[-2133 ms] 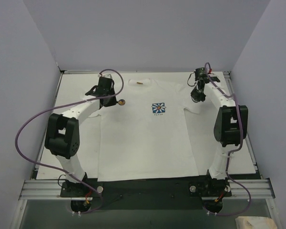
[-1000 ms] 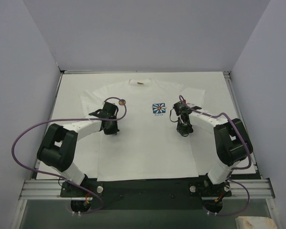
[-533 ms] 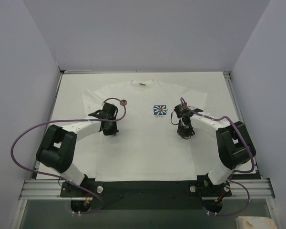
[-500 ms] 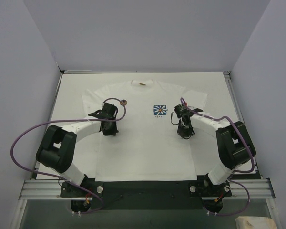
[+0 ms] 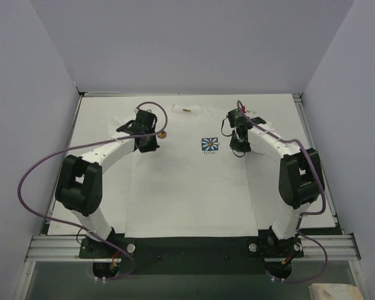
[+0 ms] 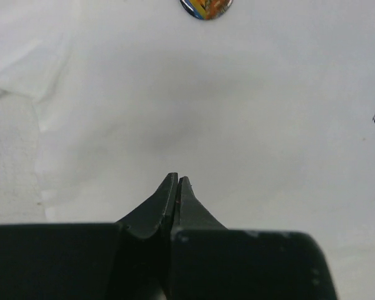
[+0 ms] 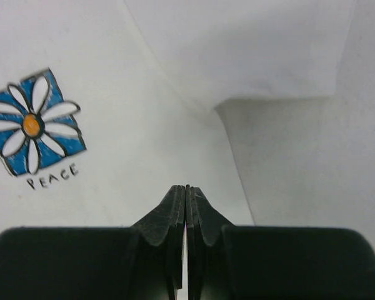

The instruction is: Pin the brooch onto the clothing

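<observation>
The white T-shirt [image 5: 187, 187] lies flat on the table, with its blue daisy "PEACE" print [image 5: 208, 145] on the chest. The tiny brooch [image 5: 163, 133] rests on the shirt left of the print. My left gripper [image 5: 150, 147] is shut and empty, just left of the brooch. In the left wrist view the gripper [image 6: 177, 180] hovers over the shirt [image 6: 237, 112], with the brooch [image 6: 205, 6] ahead at the top edge. My right gripper [image 5: 238, 152] is shut and empty, right of the print. The right wrist view shows the gripper [image 7: 186, 187] and the print [image 7: 34, 128].
The shirt's neck label [image 5: 186, 111] is at the far middle. The right sleeve [image 7: 256, 50] lies on the white table mat [image 7: 312, 162]. Grey walls close in three sides. A metal rail [image 5: 187, 245] runs along the near edge. Purple cables [image 5: 31, 169] loop off both arms.
Both shut grippers have moved from the shirt's middle toward the far side, ending level with the brooch and print. The brooch has stayed in place.
</observation>
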